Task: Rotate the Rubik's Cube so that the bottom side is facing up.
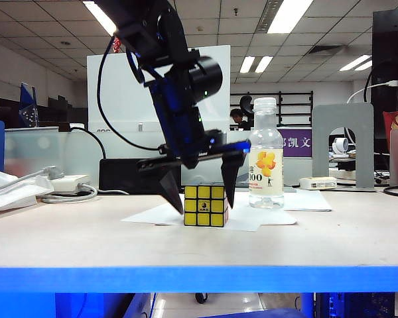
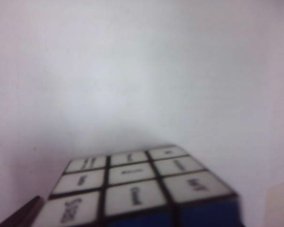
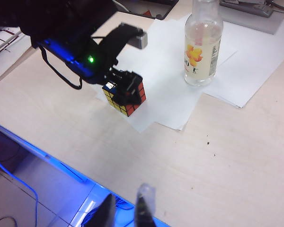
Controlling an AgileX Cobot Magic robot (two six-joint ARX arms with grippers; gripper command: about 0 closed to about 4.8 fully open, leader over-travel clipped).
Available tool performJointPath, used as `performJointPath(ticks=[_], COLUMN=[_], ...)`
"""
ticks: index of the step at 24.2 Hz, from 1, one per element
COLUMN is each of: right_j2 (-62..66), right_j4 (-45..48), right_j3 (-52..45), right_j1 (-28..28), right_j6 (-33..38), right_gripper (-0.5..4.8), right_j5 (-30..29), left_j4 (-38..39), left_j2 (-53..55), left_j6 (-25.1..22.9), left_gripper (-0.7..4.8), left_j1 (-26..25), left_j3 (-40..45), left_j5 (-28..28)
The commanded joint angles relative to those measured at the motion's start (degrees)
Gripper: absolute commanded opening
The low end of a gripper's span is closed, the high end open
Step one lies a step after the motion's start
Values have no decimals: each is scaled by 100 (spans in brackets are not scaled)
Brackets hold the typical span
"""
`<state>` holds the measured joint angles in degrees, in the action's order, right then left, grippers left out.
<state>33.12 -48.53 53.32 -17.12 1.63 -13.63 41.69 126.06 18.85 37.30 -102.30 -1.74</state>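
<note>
Left gripper (image 1: 200, 189) sits centre frame in the exterior view, fingers spread wide and pointing down, one tip on each side of the Rubik's Cube (image 1: 205, 205); contact can't be confirmed, so it straddles the cube and is not clamped on it. The cube rests on a white paper sheet (image 1: 252, 218) on the surface (image 1: 86, 238), lower centre, yellow logo face toward the camera. Water bottle (image 1: 265, 154) stands just right of the cube, near the right finger.

Handling, as a judgement: small rigid plastic cube, light, glossy stickers so somewhat slippery; layers can twist if squeezed off-centre. Best hold looks like two opposite side faces, pads on the middle row, square on, so it can be tipped over without shearing a layer. The paper underneath may slide, and the bottle is close enough to get knocked.

Views differ. The exterior view shows the finger spread and the yellow face, with only a sliver of the red face at the cube's right edge. The left wrist view shows the cube (image 2: 137, 187) close up in the lower frame: white top face with dark writing, blue edge below, a dark finger tip at lower left, the rest blurry white paper. The right wrist view shows the right gripper (image 3: 125, 210) at bottom centre, fingers nearly together, holding nothing, well apart from the cube (image 3: 125, 93), whose red side shows here along with the bottle (image 3: 202, 43) at upper right.
</note>
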Motion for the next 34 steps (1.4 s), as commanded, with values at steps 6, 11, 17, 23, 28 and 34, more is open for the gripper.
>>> performJointPath(ticks=[6,11,17,23,28,34], right_j2=[127,168,243,109,101,120], right_j4=[63,66,109,262,275,474], right_j3=[20,20,22,332,704,748], right_j1=[4,4,7,201,573,601], right_j6=[-17,-17,-92,-417,-634,-625], right_gripper=[63,63,63,63,63,63], right_j5=[4,2,225,623,553,129], left_j4=[-68,-188,-1163,-4441,-6817,-10013], left_j2=[17,11,-81,-79,-79,-79], left_j6=[-372,-352,243,2977,4944,7925], left_gripper=[192,160,167,189,189,189], left_j1=[-4,-7,-13,-177,-323,-389], left_j3=[-13,-44,-52,-50,-48,-48], left_j5=[-378,-949,-2907,-5300,-5571,-4736])
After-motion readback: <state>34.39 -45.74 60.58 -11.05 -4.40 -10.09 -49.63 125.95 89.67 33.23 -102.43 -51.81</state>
